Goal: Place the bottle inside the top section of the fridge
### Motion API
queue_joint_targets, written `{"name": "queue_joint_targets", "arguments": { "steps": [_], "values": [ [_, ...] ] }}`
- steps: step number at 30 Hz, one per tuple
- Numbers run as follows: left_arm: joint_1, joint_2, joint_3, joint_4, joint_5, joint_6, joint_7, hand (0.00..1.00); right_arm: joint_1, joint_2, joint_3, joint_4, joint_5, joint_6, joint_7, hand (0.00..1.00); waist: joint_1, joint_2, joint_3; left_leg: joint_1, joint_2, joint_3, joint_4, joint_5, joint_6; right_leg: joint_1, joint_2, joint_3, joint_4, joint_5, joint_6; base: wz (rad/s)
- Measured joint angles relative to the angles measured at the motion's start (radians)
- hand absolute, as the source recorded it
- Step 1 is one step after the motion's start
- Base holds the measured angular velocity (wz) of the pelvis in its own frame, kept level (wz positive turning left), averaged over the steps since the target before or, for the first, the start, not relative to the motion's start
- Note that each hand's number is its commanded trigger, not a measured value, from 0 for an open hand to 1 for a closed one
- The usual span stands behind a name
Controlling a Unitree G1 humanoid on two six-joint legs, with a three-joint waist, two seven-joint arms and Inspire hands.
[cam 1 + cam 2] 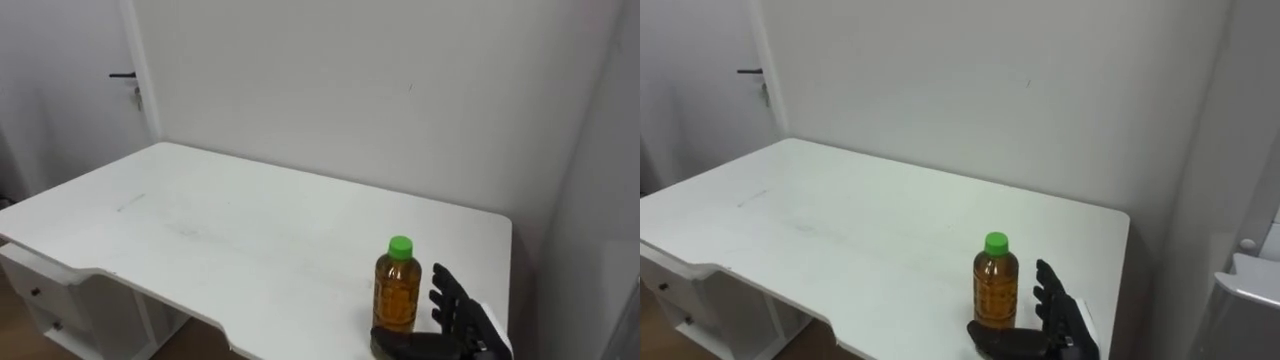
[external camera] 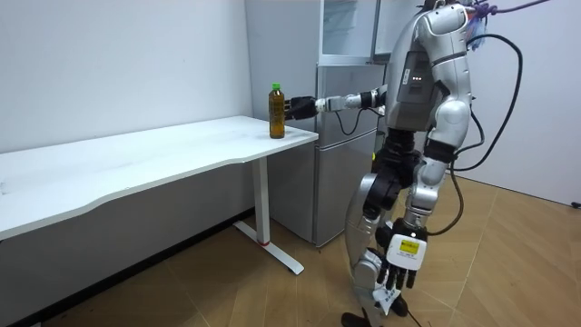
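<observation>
amber liquid fills the bottle (image 1: pixel 397 290), which stands upright under a green cap on the white table (image 1: pixel 250 240), close to the table's front edge at its right end. the right hand (image 1: pixel 455 315) is at the bottle's right side, its fingers (image 1: pixel 441 290) straight and spread, pointing up just beside the bottle. the thumb lies low across the front of the base. nothing is clasped yet, so the hand is released around the bottle and not grasping it. the left hand (image 2: pixel 392 272) hangs by the robot's leg with fingers relaxed and holds nothing.

in the room view the robot stands upright at the table's end, and the grey fridge (image 2: pixel 345 136) is just beyond that end, beside the robot.

the step in hand looks like the grasp itself, at the very start of the task. the next move calls for closing fingers and thumb around the bottle's body without nudging it over. it then needs a straight lift before turning toward the fridge's upper compartment.
</observation>
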Motion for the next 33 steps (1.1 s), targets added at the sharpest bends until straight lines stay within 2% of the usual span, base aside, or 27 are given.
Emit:
{"name": "queue_joint_targets", "arguments": {
  "steps": [8,19,26,33],
  "values": [
    [0.035,0.002,0.012,-0.021,0.0,0.001,0.0,0.0,-0.051,-0.039,-0.001,0.004,0.034,0.012,-0.033,0.0,-0.003,0.0,-0.0004,-0.002,0.0,-0.003,0.002,0.0,0.0,0.004,0.001,-0.007,-0.001,0.0,0.0,0.02],
    [0.043,0.002,0.012,-0.022,-0.003,0.001,0.005,0.0,-0.051,-0.042,-0.004,0.004,0.034,0.012,-0.044,0.0,-0.006,0.002,-0.0004,-0.007,-0.003,-0.021,0.014,0.0,0.0,0.016,0.001,-0.036,-0.001,0.0,0.0,0.07],
    [0.065,0.002,0.014,-0.025,-0.001,0.009,0.001,0.0,-0.054,-0.061,-0.006,0.004,0.033,0.012,-0.052,0.0,-0.004,0.007,-0.0044,-0.015,-0.01,-0.039,0.019,0.004,0.004,0.016,0.0,-0.051,0.0,0.001,0.001,0.08],
    [0.069,0.004,0.015,-0.025,-0.005,0.008,0.001,0.0,-0.054,-0.073,-0.006,0.004,0.033,0.012,-0.049,0.0,0.002,0.004,-0.0032,-0.017,-0.014,-0.051,0.019,0.006,0.006,0.019,-0.001,-0.057,0.0,0.002,0.004,0.06]
  ]
}}
